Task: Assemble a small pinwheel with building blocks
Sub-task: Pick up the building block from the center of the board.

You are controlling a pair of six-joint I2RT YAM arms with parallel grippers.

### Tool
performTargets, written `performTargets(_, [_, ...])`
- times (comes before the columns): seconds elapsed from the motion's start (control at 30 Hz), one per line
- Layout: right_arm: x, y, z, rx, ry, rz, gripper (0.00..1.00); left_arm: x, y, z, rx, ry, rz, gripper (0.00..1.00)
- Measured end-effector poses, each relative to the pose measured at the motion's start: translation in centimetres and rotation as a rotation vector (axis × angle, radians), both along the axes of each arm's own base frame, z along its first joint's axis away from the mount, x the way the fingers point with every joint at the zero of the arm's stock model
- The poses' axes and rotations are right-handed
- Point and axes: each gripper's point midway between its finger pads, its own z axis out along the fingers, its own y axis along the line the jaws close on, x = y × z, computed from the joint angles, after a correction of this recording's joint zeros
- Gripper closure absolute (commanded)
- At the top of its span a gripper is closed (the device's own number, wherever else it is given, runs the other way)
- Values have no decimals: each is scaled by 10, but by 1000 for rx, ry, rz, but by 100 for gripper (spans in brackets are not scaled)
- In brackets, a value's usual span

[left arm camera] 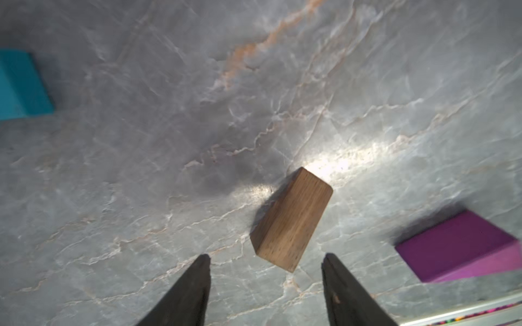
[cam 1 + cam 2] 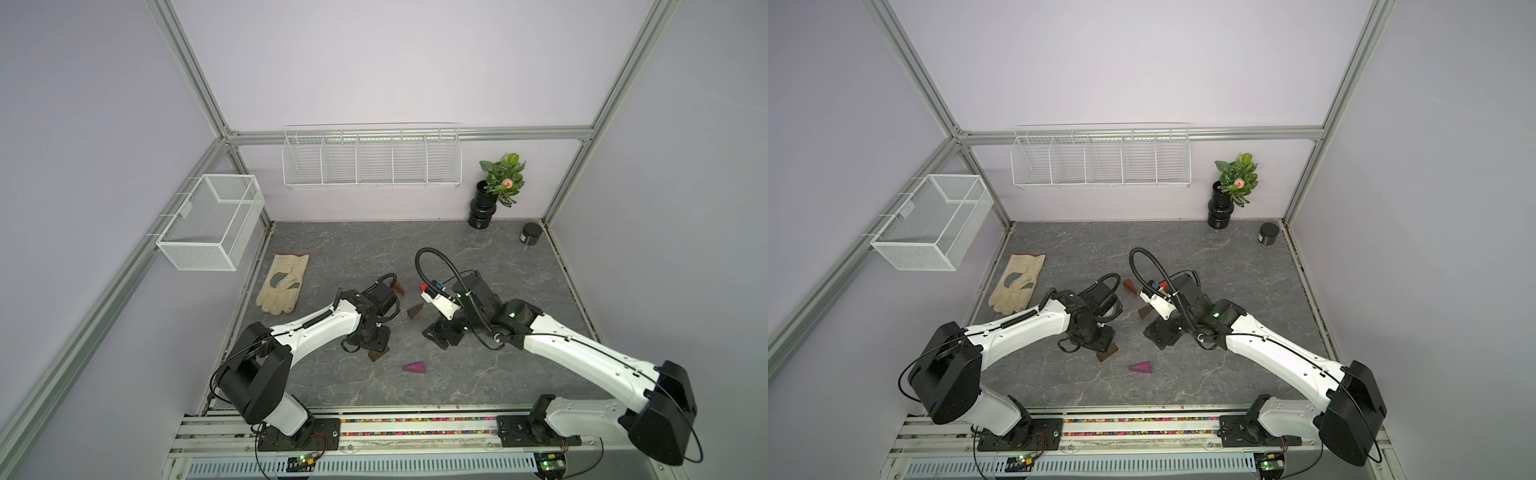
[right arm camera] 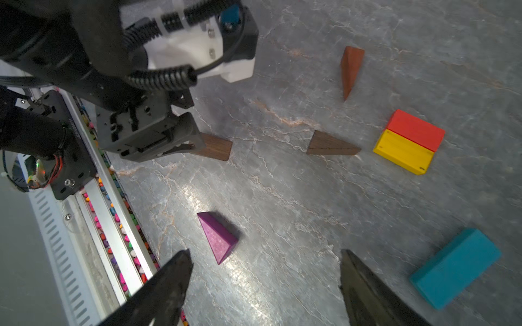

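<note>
Resting on veined tabletop (image 1: 141,169), wood-grain wedge (image 1: 292,220)

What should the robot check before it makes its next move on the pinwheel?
1. Left gripper open: ok.
2. Brown wedge lined up for a grab: ok, it lies by the fingertips and is not gripped.
3. Right gripper open and empty: ok.
4. Red brick and yellow brick touching side by side: ok.
5. Wedges set around the bricks: not ok; the purple wedge and the brown ones lie apart from them.
6. Both stem bars in sight: cannot tell; each wrist view shows only one teal bar.
</note>
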Motion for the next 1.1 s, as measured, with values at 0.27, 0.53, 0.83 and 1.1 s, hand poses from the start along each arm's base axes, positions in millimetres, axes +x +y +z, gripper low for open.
performTargets(0.27, [3, -25, 12, 32, -54, -50, 15, -14, -9, -23, 69, 84, -95, 35])
performTargets(0.53, [-2, -35, 2, 9, -83, -26, 15, -23, -9, -37, 107, 137, -141, 72])
performTargets(0.83, [-18, -39, 8, 22, -220, 111, 23, -28, -34, -14, -64, 159, -200, 86])
performTargets(1.1, [-51, -15, 13, 45, -415, 382, 25, -26, -87, 60, -434, 184, -371, 81])
